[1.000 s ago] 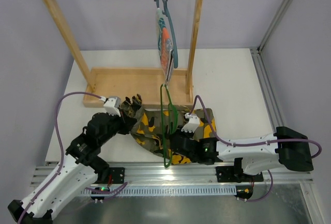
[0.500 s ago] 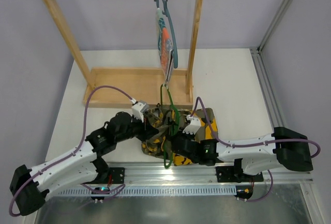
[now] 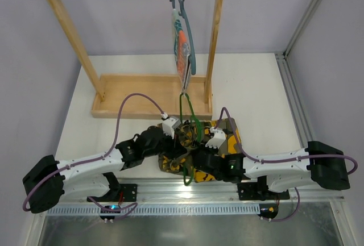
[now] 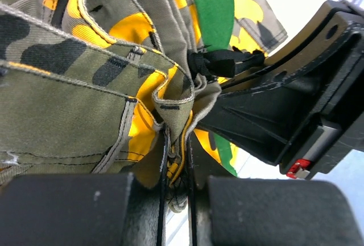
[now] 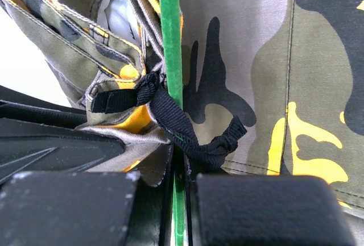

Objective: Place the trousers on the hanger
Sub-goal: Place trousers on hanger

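We are noting the trousers [image 3: 170, 163] bunched at lower centre of the top view; we are judging them soft, limp, best held at seams. Left fingers [image 4: 68, 212] are pinching a fold; right fingers [image 5: 256, 212] are clamping the thin hanger [image 5: 169, 30].

The left gripper [image 3: 182, 139] has swung right and a little nearer, pulling the trousers [image 3: 229, 139] along. The spread cloth is now a tight bunch at the hanger [image 3: 183, 108], just beside the right gripper [image 3: 196, 155].

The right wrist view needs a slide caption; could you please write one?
Close-up: right claw shut on the hanger, with the trousers bunched against it.
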You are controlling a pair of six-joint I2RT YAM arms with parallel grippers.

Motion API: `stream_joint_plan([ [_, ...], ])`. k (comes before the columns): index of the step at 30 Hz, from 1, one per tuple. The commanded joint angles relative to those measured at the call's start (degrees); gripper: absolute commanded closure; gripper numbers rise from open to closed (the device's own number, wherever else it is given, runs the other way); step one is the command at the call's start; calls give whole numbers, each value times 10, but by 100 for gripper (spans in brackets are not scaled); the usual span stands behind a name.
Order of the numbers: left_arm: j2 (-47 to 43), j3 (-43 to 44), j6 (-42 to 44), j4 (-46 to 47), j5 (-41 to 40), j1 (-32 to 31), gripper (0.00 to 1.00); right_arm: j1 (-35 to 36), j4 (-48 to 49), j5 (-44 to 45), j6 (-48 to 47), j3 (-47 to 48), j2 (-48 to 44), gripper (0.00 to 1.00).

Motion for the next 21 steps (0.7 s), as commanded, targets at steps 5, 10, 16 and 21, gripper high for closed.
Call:
stream_joint_plan([
  [5, -1, -11, -37, 107, 44, -15, 87, -1, 2, 33, 14, -2, -17, 96],
  [10, 48, 8, -36, 87, 107, -15, 80, -2, -2, 37, 15, -5, -27, 96],
  [16, 52, 11, -43, 102, 97, -15, 64, -1, -3, 40, 15, -13, -46, 96],
  [21, -4, 38, -44, 47, 25, -15, 45, -1, 1, 40, 14, -22, -52, 96],
])
